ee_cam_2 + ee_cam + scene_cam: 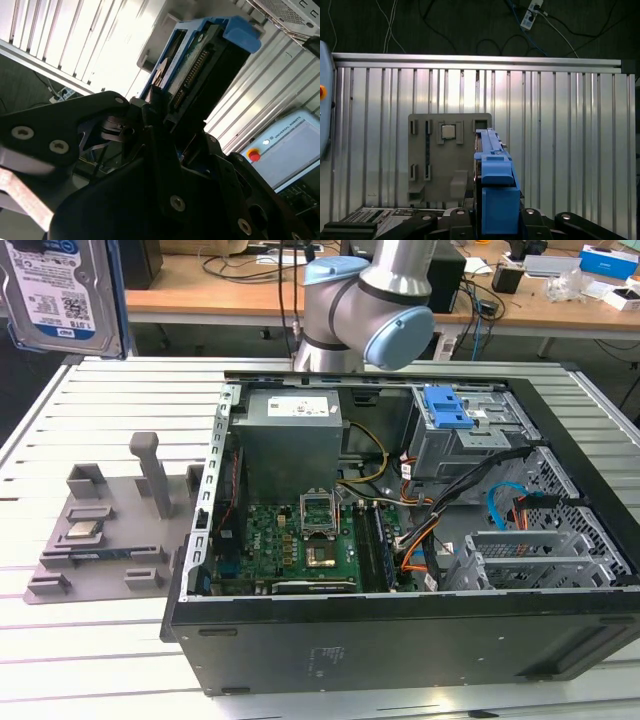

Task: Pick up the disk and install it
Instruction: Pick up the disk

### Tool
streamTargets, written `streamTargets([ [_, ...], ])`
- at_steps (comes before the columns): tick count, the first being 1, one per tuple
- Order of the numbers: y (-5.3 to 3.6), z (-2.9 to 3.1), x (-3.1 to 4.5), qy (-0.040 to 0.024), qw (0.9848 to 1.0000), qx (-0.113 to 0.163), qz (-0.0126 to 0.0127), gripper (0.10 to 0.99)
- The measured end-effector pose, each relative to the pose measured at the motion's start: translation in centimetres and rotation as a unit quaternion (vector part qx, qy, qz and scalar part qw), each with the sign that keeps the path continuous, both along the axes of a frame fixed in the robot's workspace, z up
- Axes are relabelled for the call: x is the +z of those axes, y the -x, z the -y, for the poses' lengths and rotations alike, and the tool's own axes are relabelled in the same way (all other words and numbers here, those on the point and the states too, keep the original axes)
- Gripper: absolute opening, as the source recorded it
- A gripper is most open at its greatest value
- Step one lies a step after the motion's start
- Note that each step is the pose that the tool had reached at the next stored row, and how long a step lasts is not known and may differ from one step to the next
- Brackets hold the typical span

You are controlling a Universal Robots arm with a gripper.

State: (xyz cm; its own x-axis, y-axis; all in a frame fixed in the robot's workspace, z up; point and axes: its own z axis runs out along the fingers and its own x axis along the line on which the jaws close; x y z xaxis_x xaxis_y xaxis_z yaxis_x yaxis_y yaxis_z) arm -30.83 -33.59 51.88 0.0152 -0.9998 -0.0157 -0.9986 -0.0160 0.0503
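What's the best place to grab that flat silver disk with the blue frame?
Probably one end, pinching its two wide flat faces from either side, as the black gripper has it. The flat silver disk with the blue plastic frame is thin, so those faces give parallel surfaces, leaving the other end free.

Wooden desk (200,295) behind slatted aluminium table (100,405); power strip (529,16) on dark floor (445,25)

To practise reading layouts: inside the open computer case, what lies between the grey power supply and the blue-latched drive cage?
Yellow and black cables cross that gap, in the exterior view.
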Motion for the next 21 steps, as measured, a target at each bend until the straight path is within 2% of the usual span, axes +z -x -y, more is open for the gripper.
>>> streamTargets([
  [7,-3.92,0.00,0.00,0.0000,1.0000,0.000,0.0000,0.365],
  [10,-5.92,0.00,0.01,0.0000,1.0000,0.000,-0.0001,0.365],
  [12,-6.68,0.00,0.01,0.0001,1.0000,0.000,-0.0001,0.365],
  [14,-8.08,0.00,0.00,0.0000,1.0000,0.000,0.0000,0.365],
  [21,-11.05,0.00,0.00,0.0000,1.0000,0.000,0.0000,0.365],
])
